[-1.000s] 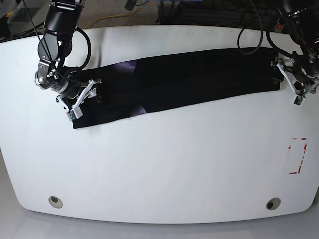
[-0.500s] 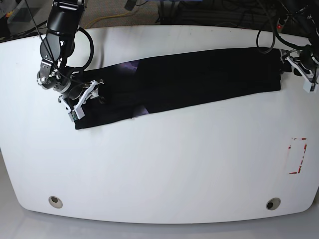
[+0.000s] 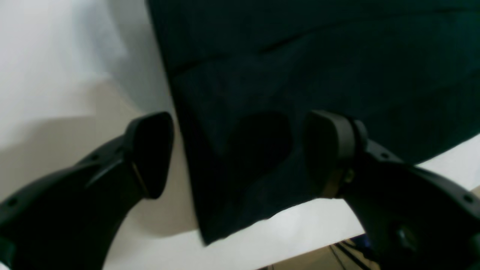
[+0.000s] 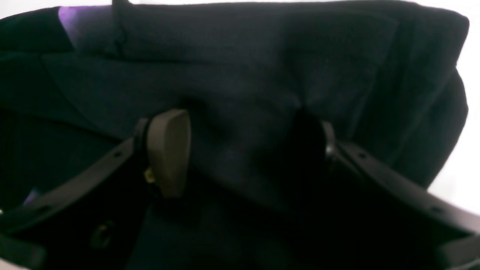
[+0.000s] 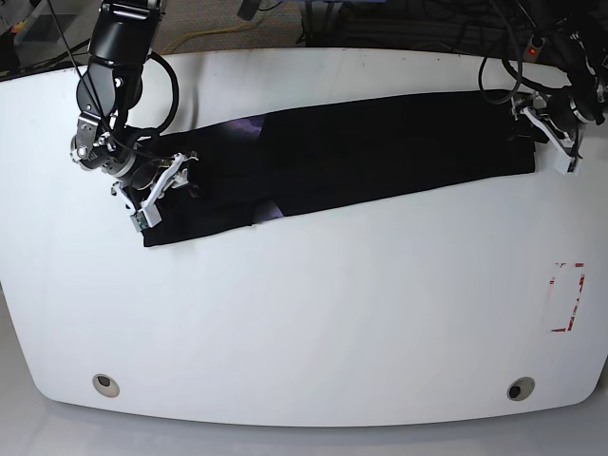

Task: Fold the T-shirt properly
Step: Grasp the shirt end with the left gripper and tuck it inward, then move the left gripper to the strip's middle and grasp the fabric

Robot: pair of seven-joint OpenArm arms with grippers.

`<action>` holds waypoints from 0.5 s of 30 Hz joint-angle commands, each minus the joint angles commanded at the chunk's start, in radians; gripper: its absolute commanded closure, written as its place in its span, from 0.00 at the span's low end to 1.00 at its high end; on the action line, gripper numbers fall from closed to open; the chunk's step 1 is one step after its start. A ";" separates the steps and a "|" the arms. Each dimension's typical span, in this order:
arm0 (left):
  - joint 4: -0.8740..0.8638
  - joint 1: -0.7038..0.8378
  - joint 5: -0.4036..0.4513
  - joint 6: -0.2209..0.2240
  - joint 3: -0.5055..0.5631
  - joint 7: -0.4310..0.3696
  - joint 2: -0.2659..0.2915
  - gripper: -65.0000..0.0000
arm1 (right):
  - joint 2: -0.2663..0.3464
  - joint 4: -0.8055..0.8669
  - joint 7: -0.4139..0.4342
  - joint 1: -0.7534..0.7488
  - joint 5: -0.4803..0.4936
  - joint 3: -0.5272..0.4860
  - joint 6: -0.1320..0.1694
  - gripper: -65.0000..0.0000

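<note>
The black T-shirt (image 5: pixel 361 152) lies folded into a long narrow band across the white table (image 5: pixel 304 313), slanting from lower left to upper right. A small purple patch (image 5: pixel 245 125) shows near its left part. My right gripper (image 5: pixel 176 180) is at the band's left end. In the right wrist view it (image 4: pixel 240 153) is open, with a bunched ridge of the shirt (image 4: pixel 243 75) between its fingers (image 4: pixel 168 150). My left gripper (image 5: pixel 538 128) is at the band's right end. In the left wrist view it (image 3: pixel 240 153) is open, astride a corner of the shirt (image 3: pixel 318 56).
A red-and-white rectangle mark (image 5: pixel 567 296) is on the table at the right. Two round holes (image 5: pixel 106 384) (image 5: pixel 520 388) sit near the front edge. Cables (image 5: pixel 399 24) run along the back edge, behind the table.
My left gripper rose and swung out to the right, then came back left onto the shirt's right end. My right gripper has hardly moved.
</note>
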 joint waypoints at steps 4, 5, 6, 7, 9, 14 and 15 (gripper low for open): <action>0.000 -0.002 0.003 0.000 0.008 0.003 0.026 0.44 | 0.000 0.000 0.000 0.000 -0.002 0.002 0.000 0.36; 0.000 -0.003 0.005 0.000 0.017 0.005 0.034 0.58 | 0.000 0.000 0.000 0.000 0.000 0.002 0.000 0.36; 0.002 -0.011 0.006 0.000 0.026 0.005 0.038 0.69 | 0.000 0.000 0.000 0.000 0.000 0.002 0.000 0.36; 0.005 -0.018 0.008 0.000 0.038 0.005 0.041 0.81 | 0.000 0.000 0.000 0.000 -0.002 0.002 0.000 0.36; 0.011 -0.020 0.008 0.000 0.057 0.005 0.041 0.95 | 0.000 0.000 0.000 0.000 0.000 0.002 0.000 0.36; 0.173 -0.008 0.008 0.000 0.063 0.005 0.041 0.90 | 0.000 0.000 0.000 0.000 -0.003 0.002 0.000 0.36; 0.212 -0.002 0.009 0.000 0.066 0.005 0.041 0.90 | 0.000 0.000 0.000 0.000 -0.003 0.002 0.000 0.36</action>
